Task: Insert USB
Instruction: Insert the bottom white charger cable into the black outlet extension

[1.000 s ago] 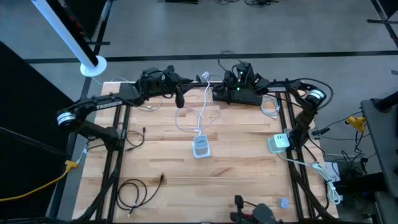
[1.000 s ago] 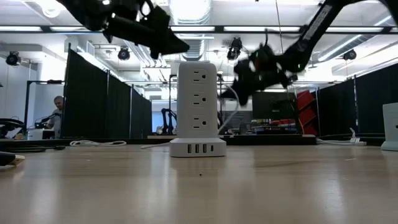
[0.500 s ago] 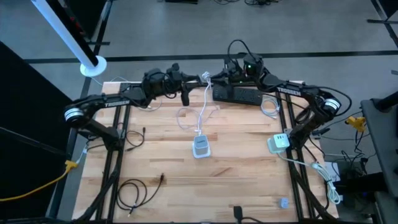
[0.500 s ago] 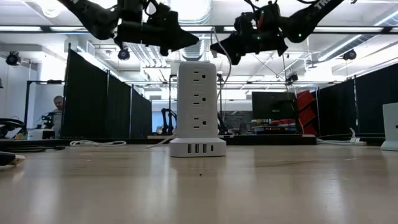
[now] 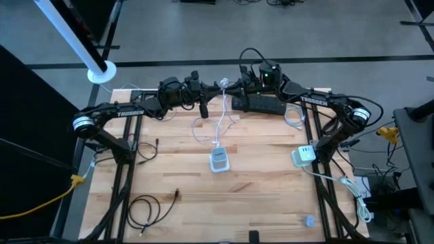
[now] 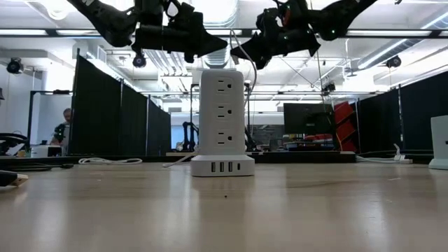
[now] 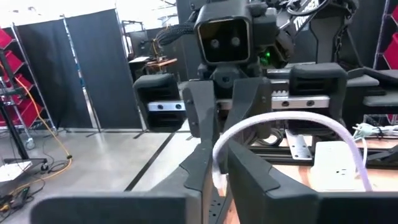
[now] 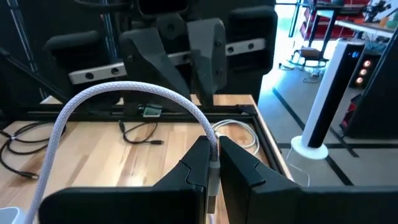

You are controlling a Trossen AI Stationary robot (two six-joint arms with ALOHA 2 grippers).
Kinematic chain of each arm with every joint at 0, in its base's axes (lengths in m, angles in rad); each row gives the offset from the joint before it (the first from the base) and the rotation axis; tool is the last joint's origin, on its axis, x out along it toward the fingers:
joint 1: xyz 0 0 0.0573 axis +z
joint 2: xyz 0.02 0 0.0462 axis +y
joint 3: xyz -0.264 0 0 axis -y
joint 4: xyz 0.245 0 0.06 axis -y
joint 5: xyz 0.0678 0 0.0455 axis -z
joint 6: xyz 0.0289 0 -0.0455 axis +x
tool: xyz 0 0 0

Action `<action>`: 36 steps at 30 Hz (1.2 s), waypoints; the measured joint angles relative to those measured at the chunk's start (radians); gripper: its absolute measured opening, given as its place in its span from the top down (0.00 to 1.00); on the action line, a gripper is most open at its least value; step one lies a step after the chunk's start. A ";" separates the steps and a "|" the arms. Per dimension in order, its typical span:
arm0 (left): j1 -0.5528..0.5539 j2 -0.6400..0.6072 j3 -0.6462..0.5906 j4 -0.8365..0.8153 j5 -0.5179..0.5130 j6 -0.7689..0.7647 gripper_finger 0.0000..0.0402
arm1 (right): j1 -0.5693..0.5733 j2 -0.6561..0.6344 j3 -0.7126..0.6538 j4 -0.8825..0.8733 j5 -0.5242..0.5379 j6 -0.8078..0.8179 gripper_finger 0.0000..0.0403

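A white charging tower stands upright on the wooden table, its USB ports in its base. A white braided USB cable runs from beside the tower up to both grippers, which face each other tip to tip high over the table's far middle. My left gripper is closing on the cable. My right gripper is shut on it. In both wrist views the cable arcs up out of the fingers and drops away. My left gripper is closing on the cable between its two fingers, close to my right gripper's hold, coming level from the table's left. The cable curves up and away over the fingers, lifted clear. My right gripper pinches the cable's end piece between its two fingers, coming about level from the table's right. The cable bends up out of the fingers and hangs slack toward the table.
A black power strip lies at the far edge under my right arm, a coiled white cord beside it. A white adapter sits at the right edge. Black cables lie near left. A person stands far behind.
My right gripper has risen with the cable's end and swung toward the table's far middle, rolling a little, which lifted the cable's upper part. My left gripper has edged toward it, and the two now meet at the cable's end. The tower has stayed put.
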 joint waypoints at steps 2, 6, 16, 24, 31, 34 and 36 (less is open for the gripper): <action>-0.001 0.000 0.000 0.000 0.004 0.000 0.96 | 0.001 0.001 0.000 -0.005 0.000 0.010 0.98; -0.002 0.000 0.000 0.000 0.004 0.000 0.99 | 0.005 0.001 0.000 -0.002 0.000 0.011 0.98; -0.002 0.042 0.024 -0.003 0.004 0.035 1.00 | 0.009 0.001 0.000 -0.005 0.000 0.036 0.98; -0.002 0.044 0.049 -0.023 0.004 0.060 1.00 | 0.009 0.000 0.000 -0.005 -0.001 0.035 0.98; -0.002 0.043 0.050 -0.063 0.001 0.094 1.00 | 0.009 0.000 -0.001 -0.006 -0.001 0.026 0.98; -0.002 0.031 0.050 -0.099 -0.024 0.097 0.98 | 0.009 0.000 -0.001 -0.007 0.000 0.027 0.98; -0.002 0.021 0.050 -0.128 -0.026 0.105 0.95 | 0.009 -0.001 -0.001 -0.006 0.000 0.027 0.98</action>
